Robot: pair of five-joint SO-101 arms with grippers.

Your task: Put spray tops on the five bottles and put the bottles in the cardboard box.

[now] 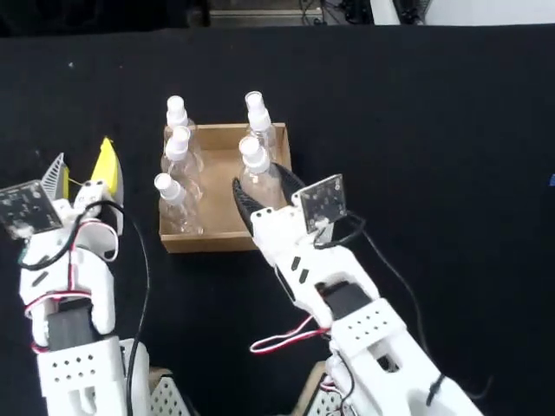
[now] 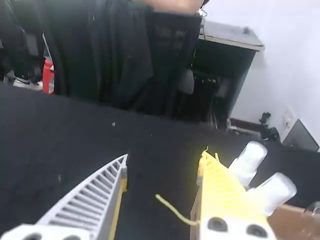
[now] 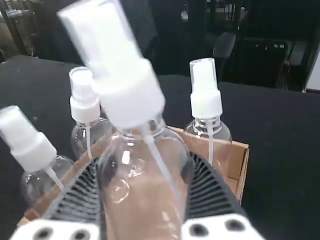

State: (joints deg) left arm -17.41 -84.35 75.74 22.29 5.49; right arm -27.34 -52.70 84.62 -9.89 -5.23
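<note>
The cardboard box [image 1: 204, 240] sat mid-table, with broad bare black table [image 1: 434, 130] behind it and to its right. A row of three capped bottles [image 1: 178, 149] stood along its left wall, and a fourth bottle [image 1: 257, 113] stood in the back right corner, leaving a bare strip of box floor between them. The right gripper [image 1: 262, 184] reached in over the front right corner, clamped around the fifth bottle [image 1: 255, 156] just in front of the fourth. The left gripper [image 1: 83, 152] stood off the box's left wall, apart from it, fingers spread and empty. The right wrist view showed the black fingers [image 3: 210, 195] hugging the clear body, its spray top tilted; whether its base touched the floor could not be told. The left wrist view showed two spray tops [image 2: 250, 160] past the yellow finger [image 2: 220, 200].
</note>
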